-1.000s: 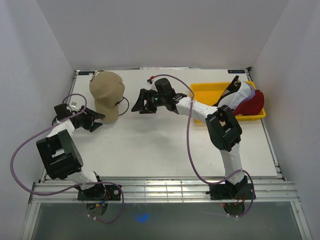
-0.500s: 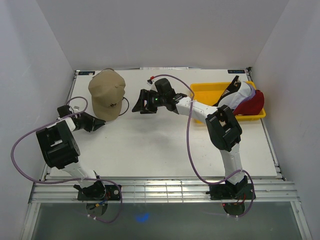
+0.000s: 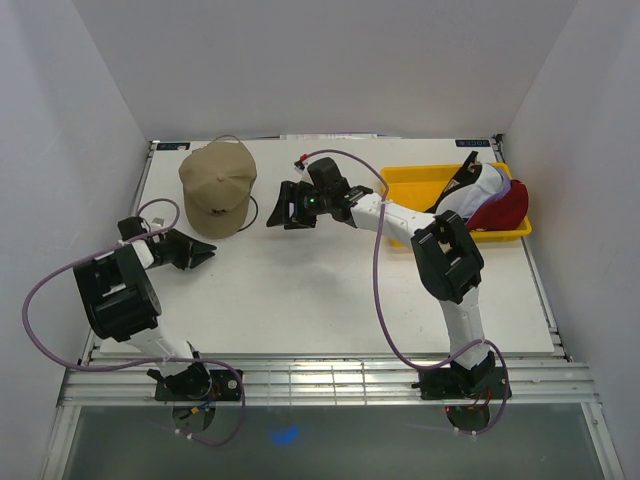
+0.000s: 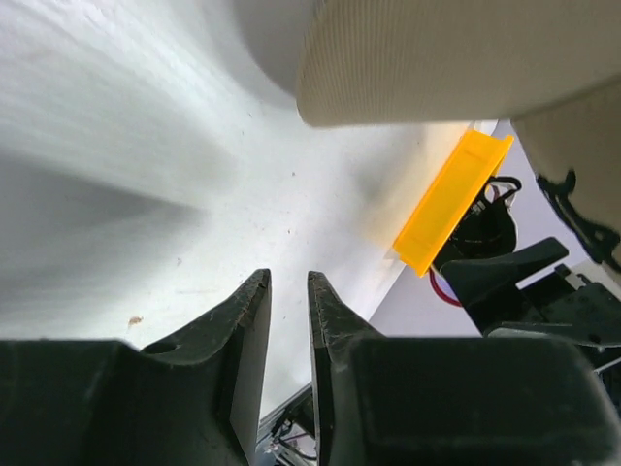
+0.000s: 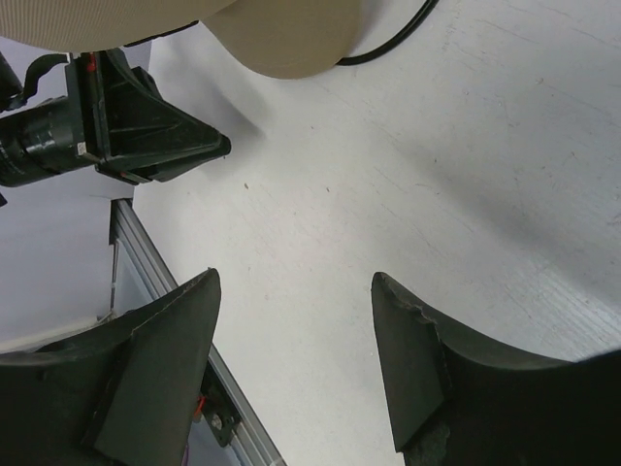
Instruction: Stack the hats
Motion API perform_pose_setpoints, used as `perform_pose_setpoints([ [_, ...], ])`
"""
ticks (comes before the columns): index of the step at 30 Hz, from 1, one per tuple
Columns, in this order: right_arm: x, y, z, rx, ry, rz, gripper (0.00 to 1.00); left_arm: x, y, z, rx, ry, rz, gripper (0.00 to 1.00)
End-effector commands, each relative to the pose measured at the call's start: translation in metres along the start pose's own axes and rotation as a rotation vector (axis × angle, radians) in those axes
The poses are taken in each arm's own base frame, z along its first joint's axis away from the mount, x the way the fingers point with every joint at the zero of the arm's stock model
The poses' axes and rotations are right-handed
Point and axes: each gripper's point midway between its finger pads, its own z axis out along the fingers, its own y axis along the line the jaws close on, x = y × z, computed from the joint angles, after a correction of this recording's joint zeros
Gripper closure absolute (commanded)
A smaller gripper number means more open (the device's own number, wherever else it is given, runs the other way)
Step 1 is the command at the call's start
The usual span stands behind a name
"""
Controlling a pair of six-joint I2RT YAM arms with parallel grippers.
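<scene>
Left gripper (image 3: 205,253) sitting low over table (image 3: 300,300), jaws nearly touching, gripping nothing. Right gripper (image 3: 272,212) hovering wide open, empty, just right of tan cap (image 3: 217,185), which is lying crown-up at far left. Other caps (image 3: 490,200) leaning in yellow tray (image 3: 415,178), far right.

Bare table (image 3: 330,290) across the middle and near side gives both arms passage. Far left, the tan cap (image 3: 215,188) sits just beyond the left gripper (image 3: 208,255), left of the right gripper (image 3: 272,213). The tray (image 3: 415,178) of caps (image 3: 492,203) blocks the far right.
</scene>
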Motion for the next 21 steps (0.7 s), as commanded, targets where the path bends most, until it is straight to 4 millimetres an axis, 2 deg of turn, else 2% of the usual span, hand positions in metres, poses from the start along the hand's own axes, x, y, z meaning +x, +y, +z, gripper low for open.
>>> perform_pose_setpoints([
  [1, -0.025, 0.032, -0.015, -0.04, -0.069, -0.071, 0.31, 0.013, -0.015, -0.014, 0.042, -0.004, 0.064, 0.68],
  [6, -0.026, 0.032, -0.015, -0.033, -0.071, -0.077, 0.31, 0.028, -0.014, -0.023, 0.03, -0.004, 0.087, 0.73],
  [13, -0.03, 0.033, -0.015, -0.031, -0.077, -0.087, 0.31, 0.044, -0.036, -0.042, 0.049, -0.036, 0.181, 0.8],
  [15, -0.034, 0.036, -0.016, -0.032, -0.085, -0.1, 0.3, 0.043, -0.048, -0.052, 0.065, -0.072, 0.214, 0.8],
  [18, -0.038, 0.038, -0.017, -0.027, -0.091, -0.118, 0.3, 0.036, -0.078, -0.07, 0.105, -0.138, 0.265, 0.81],
  [19, -0.046, 0.046, -0.02, -0.036, -0.105, -0.136, 0.3, 0.03, -0.092, -0.078, 0.122, -0.174, 0.292, 0.81],
  [21, -0.051, 0.048, -0.02, -0.026, -0.109, -0.155, 0.3, 0.022, -0.11, -0.088, 0.131, -0.229, 0.315, 0.78],
])
